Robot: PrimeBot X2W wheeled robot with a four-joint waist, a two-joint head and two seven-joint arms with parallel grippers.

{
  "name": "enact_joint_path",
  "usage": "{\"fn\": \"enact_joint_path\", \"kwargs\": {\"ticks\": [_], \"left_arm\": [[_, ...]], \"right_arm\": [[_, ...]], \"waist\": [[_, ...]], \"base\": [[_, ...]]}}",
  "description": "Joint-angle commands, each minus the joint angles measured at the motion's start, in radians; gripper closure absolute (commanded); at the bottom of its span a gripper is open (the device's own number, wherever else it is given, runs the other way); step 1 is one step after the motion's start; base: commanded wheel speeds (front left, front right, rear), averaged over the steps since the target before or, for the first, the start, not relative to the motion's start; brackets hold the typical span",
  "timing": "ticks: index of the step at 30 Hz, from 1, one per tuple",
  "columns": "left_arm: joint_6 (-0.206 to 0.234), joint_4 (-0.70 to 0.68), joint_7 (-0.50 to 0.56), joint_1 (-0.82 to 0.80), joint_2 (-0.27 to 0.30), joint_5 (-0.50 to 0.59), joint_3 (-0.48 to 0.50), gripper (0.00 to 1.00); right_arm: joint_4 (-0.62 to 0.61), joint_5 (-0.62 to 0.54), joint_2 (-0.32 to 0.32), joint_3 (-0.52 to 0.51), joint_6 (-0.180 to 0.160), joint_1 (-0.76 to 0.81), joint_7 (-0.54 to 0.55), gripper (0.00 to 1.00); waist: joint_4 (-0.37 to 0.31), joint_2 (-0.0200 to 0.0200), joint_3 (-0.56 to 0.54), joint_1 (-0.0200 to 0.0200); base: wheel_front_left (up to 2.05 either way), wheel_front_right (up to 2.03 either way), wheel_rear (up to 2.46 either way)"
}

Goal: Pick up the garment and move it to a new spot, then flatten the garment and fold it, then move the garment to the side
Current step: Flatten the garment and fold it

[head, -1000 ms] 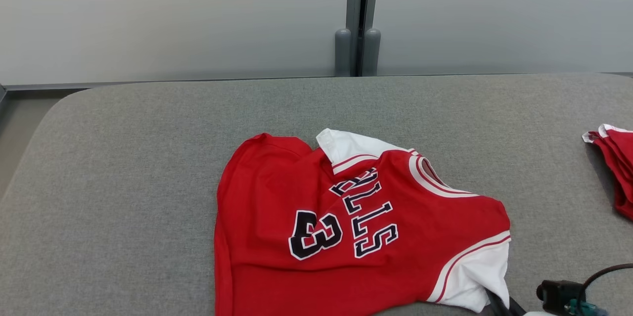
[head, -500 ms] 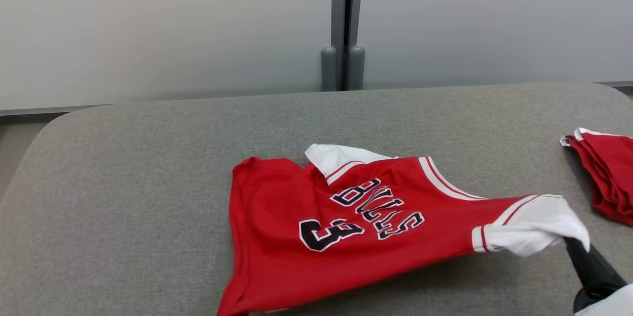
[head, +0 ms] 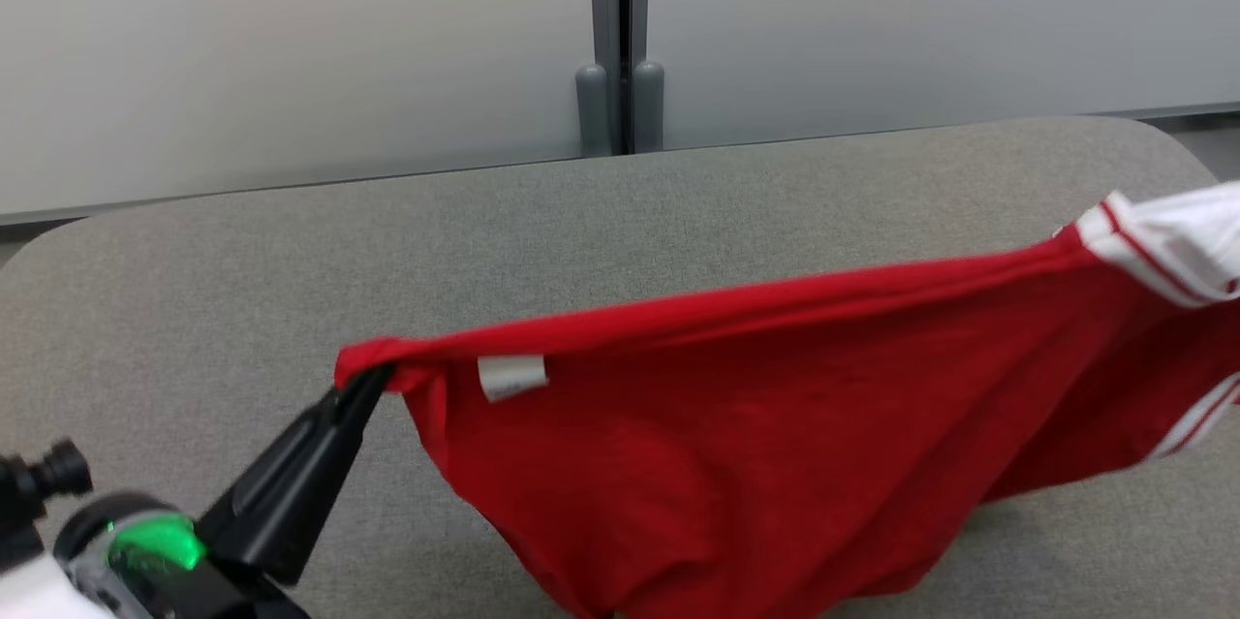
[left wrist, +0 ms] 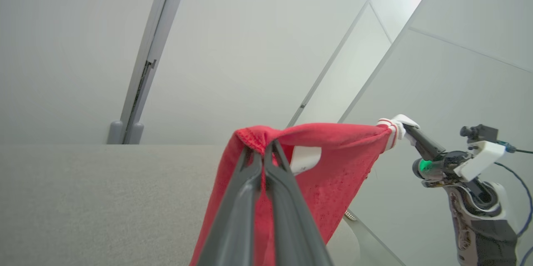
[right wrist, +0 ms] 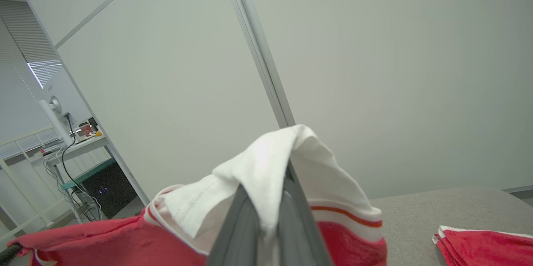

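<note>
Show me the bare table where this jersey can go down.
Bare: the far strip of table between the lifted jersey and the wall, and the left end beyond the left tool. Crowded: the right end, where a folded red pile lies.

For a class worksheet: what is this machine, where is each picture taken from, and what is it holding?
It is a robot with two arms, each ending in a two-fingered gripper. One picture comes from its head camera, looking down at a grey fabric-covered table. The other two come from cameras on each wrist, looking along the fingers. The left gripper pinches a red corner and the right gripper a white sleeve of a red-and-white sports jersey, stretched between them. Another folded red garment lies on the table.
</note>
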Motion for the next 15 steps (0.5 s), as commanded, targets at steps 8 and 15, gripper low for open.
{"fn": "enact_joint_path", "kwargs": {"ticks": [8, 15], "left_arm": [[0.092, 0.167, 0.146, -0.517, 0.061, -0.083, -0.013, 1.00], [0.135, 0.621, 0.144, -1.098, 0.044, 0.024, -0.091, 1.00]], "right_arm": [[0.178, -0.056, -0.045, -0.024, 0.000, -0.383, 0.130, 1.00], [0.435, -0.245, 0.030, 0.068, 0.000, -0.846, 0.145, 1.00]], "waist": [[0.009, 0.0000, 0.188, 0.0000], [0.032, 0.0000, 0.383, 0.0000]], "base": [[0.00, 0.00, 0.00], [0.00, 0.00, 0.00]]}}
